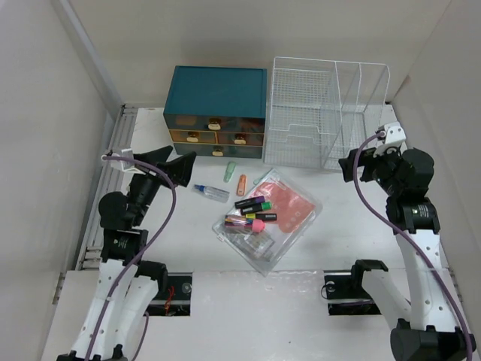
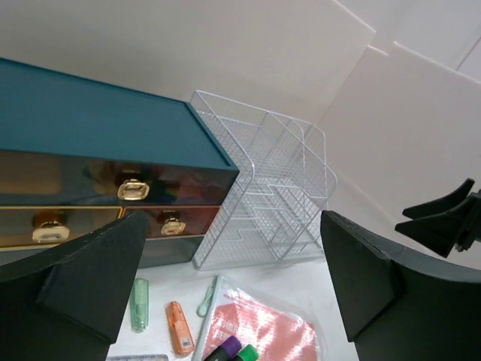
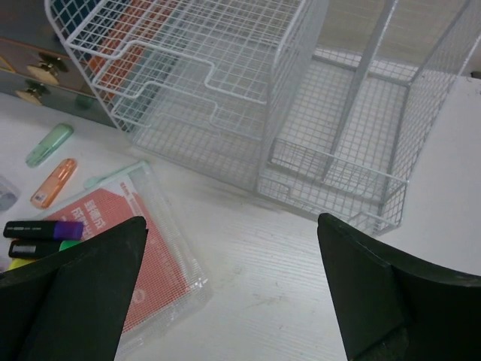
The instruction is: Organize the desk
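We show the desk (image 1: 353, 226) spread between the arm bases at the near edge and the cabinet (image 1: 218, 94) and basket (image 1: 323, 98) at the far edge. Loose items lie mid-desk: a clear pouch (image 1: 289, 207) with highlighters (image 1: 252, 204) on it, and a bottle (image 1: 210, 192) to its left. The left gripper (image 1: 176, 167) and right gripper (image 1: 352, 165) hover with jaws wide apart, holding nothing. We judge sorting not yet begun; the next move calls for lowering one gripper onto a single small item.
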Controlling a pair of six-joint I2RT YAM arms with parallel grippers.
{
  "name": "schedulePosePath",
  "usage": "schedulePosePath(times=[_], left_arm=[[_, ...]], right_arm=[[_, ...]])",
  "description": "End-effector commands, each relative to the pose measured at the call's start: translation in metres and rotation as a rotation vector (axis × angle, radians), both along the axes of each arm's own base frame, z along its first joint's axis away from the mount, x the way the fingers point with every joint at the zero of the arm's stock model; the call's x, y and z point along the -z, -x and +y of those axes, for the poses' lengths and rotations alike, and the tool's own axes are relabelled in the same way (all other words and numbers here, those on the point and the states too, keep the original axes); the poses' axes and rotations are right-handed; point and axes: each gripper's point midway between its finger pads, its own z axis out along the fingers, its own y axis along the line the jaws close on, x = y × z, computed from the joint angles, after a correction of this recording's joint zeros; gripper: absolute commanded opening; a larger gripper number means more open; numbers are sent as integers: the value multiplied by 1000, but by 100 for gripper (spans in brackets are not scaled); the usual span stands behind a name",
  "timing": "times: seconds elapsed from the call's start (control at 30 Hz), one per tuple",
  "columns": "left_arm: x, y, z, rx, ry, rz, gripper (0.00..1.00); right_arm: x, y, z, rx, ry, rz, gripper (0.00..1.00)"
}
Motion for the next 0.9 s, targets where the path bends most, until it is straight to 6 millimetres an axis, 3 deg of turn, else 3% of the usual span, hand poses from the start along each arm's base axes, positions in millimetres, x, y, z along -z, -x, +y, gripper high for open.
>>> schedulePosePath(times=[0.0,0.07,0.17,0.3,0.37,0.43,0.47,0.5,0.53,0.57,0.6,0.63,0.7,0.87], left_arm=[[-32,15,0,16,19,-70,100],[-32,24,-15,107,-9,-87,100],[-25,24,-25,152,-33,-79,100],[20,13,-40,227,-51,108,100],[58,6,-47,254,-66,291,100],[74,7,-55,279,-64,377,100],[71,7,-57,279,-62,366,100],[77,8,-63,294,-67,376,93],[77,5,-61,276,-65,376,90],[82,8,-64,287,-69,386,86],[85,6,-64,287,-71,397,83],[87,5,-64,287,-71,395,80],[94,10,-69,324,-66,412,69],[105,16,-80,364,-74,452,66]], right_arm=[[-25,4,12,-78,1,-65,100],[-31,11,16,-117,30,-108,100],[-11,10,10,-114,95,-92,100],[6,6,9,-125,81,-11,100],[9,10,30,-256,57,-16,100],[19,13,45,-344,10,14,96],[23,13,50,-369,-13,26,58],[35,10,53,-371,-58,71,37],[42,7,52,-354,-81,95,27],[49,5,52,-351,-93,116,27],[59,4,54,-364,-102,132,56],[68,2,58,-384,-113,158,75],[80,5,67,-448,-148,192,77],[129,9,81,-518,-267,383,100]])
